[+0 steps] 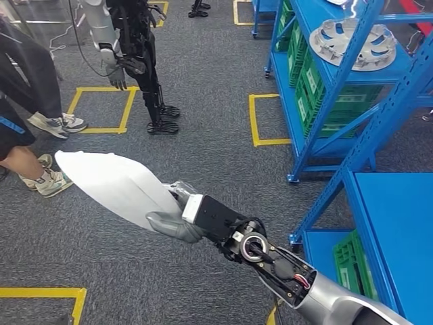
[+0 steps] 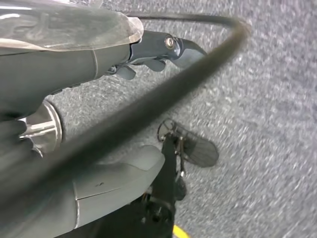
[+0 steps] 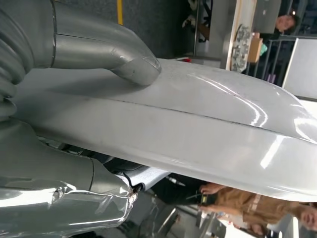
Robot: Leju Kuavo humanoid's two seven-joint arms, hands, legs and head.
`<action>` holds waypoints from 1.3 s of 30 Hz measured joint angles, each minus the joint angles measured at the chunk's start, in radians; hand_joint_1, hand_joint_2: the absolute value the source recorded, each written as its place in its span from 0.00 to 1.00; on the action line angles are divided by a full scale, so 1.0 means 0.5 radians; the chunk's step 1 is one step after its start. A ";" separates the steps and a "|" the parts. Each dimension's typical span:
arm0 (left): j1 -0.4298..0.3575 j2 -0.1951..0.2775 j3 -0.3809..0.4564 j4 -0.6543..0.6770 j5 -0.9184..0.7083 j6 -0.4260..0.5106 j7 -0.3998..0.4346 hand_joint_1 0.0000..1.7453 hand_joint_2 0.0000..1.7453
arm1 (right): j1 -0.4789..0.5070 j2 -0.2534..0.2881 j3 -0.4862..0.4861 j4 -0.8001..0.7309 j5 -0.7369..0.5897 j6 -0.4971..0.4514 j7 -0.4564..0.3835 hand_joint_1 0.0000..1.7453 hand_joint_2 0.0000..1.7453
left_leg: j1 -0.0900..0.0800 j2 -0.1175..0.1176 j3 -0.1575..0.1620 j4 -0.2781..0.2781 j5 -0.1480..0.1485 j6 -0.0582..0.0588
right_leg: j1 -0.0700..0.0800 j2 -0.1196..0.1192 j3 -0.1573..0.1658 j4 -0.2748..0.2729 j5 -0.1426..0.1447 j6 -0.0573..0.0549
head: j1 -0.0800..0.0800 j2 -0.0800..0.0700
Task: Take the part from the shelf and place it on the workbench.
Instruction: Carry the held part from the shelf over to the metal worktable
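The part is a long white glossy panel that tapers to a point. My right hand grips it at its near end and holds it out over the grey carpet, left of the shelves. In the right wrist view the thumb presses on the part's smooth face, with the fingers under it. My left hand hangs above the carpet with thumb and fingers apart and nothing between them; a black cable crosses in front of it.
A blue shelf rack stands at the right with green crates and a silver wheel cover on it. A blue flat surface lies at the near right. Another robot and a person's legs stand at the far left, by yellow floor squares.
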 joint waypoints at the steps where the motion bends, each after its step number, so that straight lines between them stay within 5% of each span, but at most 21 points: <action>1: 0.000 0.000 0.000 0.000 -0.004 -0.001 0.000 0.00 1.00 | -0.002 0.000 -0.001 0.000 0.000 -0.001 -0.001 0.98 1.00 | -0.007 -0.004 0.003 -0.011 -0.006 0.019 | 0.005 -0.012 0.003 0.003 -0.007 0.011 | 0.001 0.000; 4: 0.006 0.001 0.000 0.000 -0.012 -0.003 0.000 0.00 1.00 | -0.006 0.000 -0.004 -0.001 0.000 -0.001 -0.004 0.98 1.00 | -0.006 -0.055 0.001 -0.011 -0.003 0.068 | -0.002 -0.008 0.004 0.029 -0.040 0.040 | 0.021 0.000; 7: 0.003 0.002 -0.001 0.000 -0.013 -0.003 0.000 0.00 1.00 | -0.007 -0.001 -0.010 -0.001 0.000 -0.001 -0.006 0.98 1.00 | -0.002 -0.094 0.003 -0.016 0.001 0.098 | -0.014 0.105 -0.107 0.295 -0.200 0.058 | 0.050 0.000; 9: 0.001 0.001 0.000 0.000 -0.014 -0.003 0.000 0.00 1.00 | -0.004 -0.003 -0.012 0.003 0.000 0.003 -0.008 0.98 1.00 | -0.007 -0.121 0.002 -0.016 0.002 0.104 | -0.016 0.137 -0.216 0.532 -0.296 0.059 | 0.069 0.000; 11: 0.002 0.001 0.000 0.000 -0.013 0.000 0.000 0.00 1.00 | 0.002 -0.006 -0.012 0.007 0.001 0.011 -0.012 0.98 1.00 | -0.014 -0.161 0.002 -0.015 0.002 0.105 | -0.015 0.150 -0.279 0.649 -0.305 0.051 | 0.083 0.000; 13: 0.003 0.000 0.000 0.000 -0.011 0.008 0.000 0.00 1.00 | 0.003 -0.006 -0.012 0.009 0.005 0.019 -0.018 0.98 1.00 | -0.021 -0.212 0.007 -0.014 0.003 0.105 | -0.013 0.171 -0.210 0.476 -0.175 0.028 | 0.096 0.000; 15: 0.002 -0.004 0.000 0.000 -0.011 0.018 0.000 0.00 1.00 | -0.001 -0.005 -0.013 0.009 0.011 0.027 -0.023 0.98 1.00 | -0.023 -0.259 0.008 -0.014 0.006 0.100 | -0.009 0.256 -0.086 0.184 -0.041 -0.006 | 0.105 0.000; 17: 0.001 -0.008 0.000 0.000 -0.009 0.024 0.002 0.00 1.00 | -0.004 -0.005 -0.013 0.009 0.014 0.032 -0.028 0.98 1.00 | -0.014 -0.296 -0.004 -0.014 0.014 0.083 | -0.002 0.311 -0.027 0.043 -0.010 -0.021 | 0.109 0.000; 19: 0.009 -0.004 0.001 0.002 -0.008 0.027 0.006 0.00 1.00 | -0.006 -0.002 -0.013 0.009 0.014 0.033 -0.030 0.98 1.00 | -0.007 -0.335 -0.015 -0.024 0.029 0.056 | -0.004 0.278 -0.004 0.010 -0.003 -0.023 | 0.115 0.000; 22: 0.012 -0.004 0.001 0.004 -0.009 0.029 0.013 0.00 1.00 | -0.010 0.009 -0.014 0.011 0.015 0.033 -0.033 0.98 1.00 | -0.017 -0.239 -0.084 0.099 -0.051 0.028 | -0.023 0.202 0.026 -0.049 0.036 -0.040 | 0.092 0.000; 24: 0.004 -0.005 0.001 0.003 -0.012 0.027 0.016 0.00 1.00 | -0.006 0.011 -0.014 0.014 0.015 0.029 -0.035 0.98 1.00 | -0.018 -0.143 -0.214 0.365 -0.184 0.013 | -0.018 0.148 0.024 -0.059 0.043 -0.047 | 0.060 0.000; 26: 0.004 -0.005 0.001 0.003 -0.017 0.018 0.018 0.00 1.00 | 0.003 0.011 -0.015 0.021 0.015 0.022 -0.034 0.98 1.00 | -0.011 -0.114 -0.301 0.549 -0.239 -0.004 | -0.016 0.093 0.021 -0.058 0.041 -0.045 | 0.040 0.000; 28: 0.006 -0.003 0.001 0.004 -0.023 0.007 0.016 0.00 1.00 | 0.007 0.011 -0.015 0.025 0.015 0.017 -0.033 0.98 1.00 | -0.001 -0.087 -0.229 0.425 -0.152 -0.017 | -0.018 0.046 0.021 -0.053 0.034 -0.037 | 0.022 0.000; 30: 0.002 0.002 0.001 0.004 -0.027 0.000 0.009 0.00 1.00 | 0.006 0.011 -0.017 0.026 0.015 0.015 -0.033 0.98 1.00 | -0.001 -0.010 -0.066 0.131 -0.032 -0.018 | -0.013 0.007 0.020 -0.034 0.015 -0.016 | -0.001 0.000; 32: -0.002 0.005 0.001 0.004 -0.030 -0.003 0.001 0.00 1.00 | 0.006 0.011 -0.020 0.026 0.015 0.014 -0.033 0.98 1.00 | -0.010 0.030 0.015 -0.021 0.008 0.010 | 0.000 -0.023 0.021 -0.016 -0.005 0.008 | -0.006 0.000; 34: 0.001 0.006 0.001 0.004 -0.032 -0.003 -0.001 0.00 1.00 | 0.007 0.011 -0.021 0.026 0.015 0.014 -0.032 0.98 1.00 | -0.016 -0.006 0.015 -0.029 0.004 0.048 | 0.002 -0.052 0.031 -0.013 -0.018 0.026 | 0.009 0.000; 37: 0.003 0.006 0.001 0.004 -0.033 -0.003 -0.001 0.00 1.00 | 0.007 0.011 -0.025 0.025 0.015 0.014 -0.032 0.98 1.00 | -0.006 -0.056 0.019 -0.035 0.008 0.088 | -0.015 0.049 -0.017 0.117 -0.116 0.057 | 0.029 0.000; 39: 0.001 0.006 0.001 0.004 -0.034 -0.003 -0.001 0.00 1.00 | 0.012 0.011 -0.029 0.026 0.015 0.014 -0.033 0.98 1.00 | -0.007 -0.093 0.020 -0.035 0.008 0.104 | -0.019 0.136 -0.147 0.409 -0.260 0.064 | 0.057 0.000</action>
